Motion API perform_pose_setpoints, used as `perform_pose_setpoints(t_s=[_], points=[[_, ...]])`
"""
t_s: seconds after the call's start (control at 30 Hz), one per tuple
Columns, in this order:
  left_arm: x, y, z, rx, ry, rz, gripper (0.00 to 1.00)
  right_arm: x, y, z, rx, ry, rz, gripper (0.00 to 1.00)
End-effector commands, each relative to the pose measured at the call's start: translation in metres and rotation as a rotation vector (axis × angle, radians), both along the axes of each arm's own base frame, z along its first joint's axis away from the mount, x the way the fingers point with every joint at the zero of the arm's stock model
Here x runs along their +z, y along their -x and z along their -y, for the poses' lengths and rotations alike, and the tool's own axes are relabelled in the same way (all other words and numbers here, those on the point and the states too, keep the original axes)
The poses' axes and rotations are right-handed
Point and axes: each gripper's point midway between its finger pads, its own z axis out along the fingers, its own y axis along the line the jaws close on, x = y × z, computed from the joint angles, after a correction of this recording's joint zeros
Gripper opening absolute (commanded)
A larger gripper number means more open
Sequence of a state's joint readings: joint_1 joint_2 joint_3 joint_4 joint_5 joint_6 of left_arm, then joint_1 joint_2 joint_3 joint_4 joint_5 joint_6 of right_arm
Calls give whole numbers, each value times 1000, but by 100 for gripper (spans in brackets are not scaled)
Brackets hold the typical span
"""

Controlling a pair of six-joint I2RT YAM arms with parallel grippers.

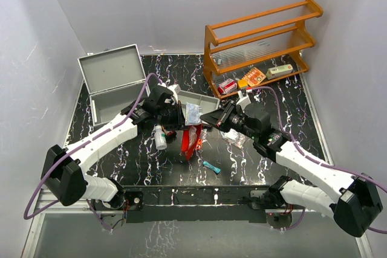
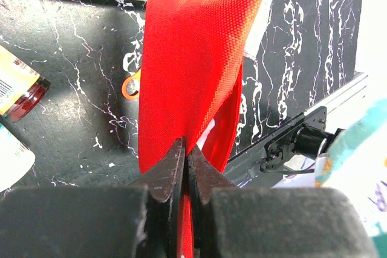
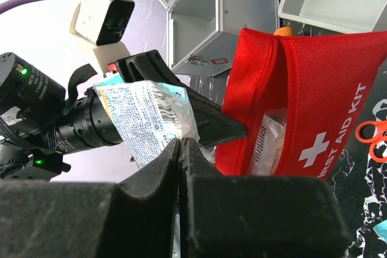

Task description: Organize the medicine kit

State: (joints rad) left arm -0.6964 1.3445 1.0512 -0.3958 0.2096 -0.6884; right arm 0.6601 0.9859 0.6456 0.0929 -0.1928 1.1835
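Now L gripper (image 2: pixel 186 149) is clamped on the red pouch (image 2: pixel 193 58) edge and R gripper (image 3: pixel 181 143) pinches a packet (image 3: pixel 151 119). I want the pouch mouth wide, then pkt straight in. Metal case (image 1: pixel 112 83) sits open, far left.

Clearance: table centre blocked, margins passable.
The left arm (image 1: pixel 109 137) and right arm (image 1: pixel 302 161) meet over the centre of the table (image 1: pixel 151 170), holding up a red pouch (image 1: pixel 190 141) and a printed packet (image 1: pixel 193 114). A white bottle (image 1: pixel 160 137) lies just beside them and a grey tray (image 1: pixel 199 98) behind. The open medicine kit (image 1: pixel 112 83) fills the rear left and the wooden rack (image 1: pixel 260 40) the rear right. Bare surface lies between kit and rack, and along the near edge around a teal item (image 1: pixel 211 166).
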Motion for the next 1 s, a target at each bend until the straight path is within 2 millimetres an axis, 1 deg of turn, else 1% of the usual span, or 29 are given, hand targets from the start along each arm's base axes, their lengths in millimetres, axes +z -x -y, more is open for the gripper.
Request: perform_pose_setpoints(t_s=[0.0, 0.33, 0.57, 0.6, 0.7, 0.8, 0.87, 0.97], points=[[31, -2, 4, 3, 72, 60, 0, 13, -6, -4, -29, -75, 14, 0], [44, 0, 9, -20, 119, 75, 0, -16, -7, -10, -19, -37, -62, 0], [47, 1, 11, -34, 134, 78, 0, -33, -8, -17, 10, 6, -101, 0], [47, 1, 11, -34, 135, 79, 0, -35, -8, -18, 13, 15, -106, 2], [49, 1, 11, -37, 135, 87, 0, -44, -8, -18, 16, 67, -142, 14], [47, 0, 9, -31, 122, 90, 0, -50, -9, -15, 5, 117, -162, 22], [44, -2, 7, -25, 106, 91, 0, -52, -10, -11, -8, 148, -166, 26], [38, -4, 3, -18, 71, 92, 0, -54, -11, -4, -30, 207, -166, 28]])
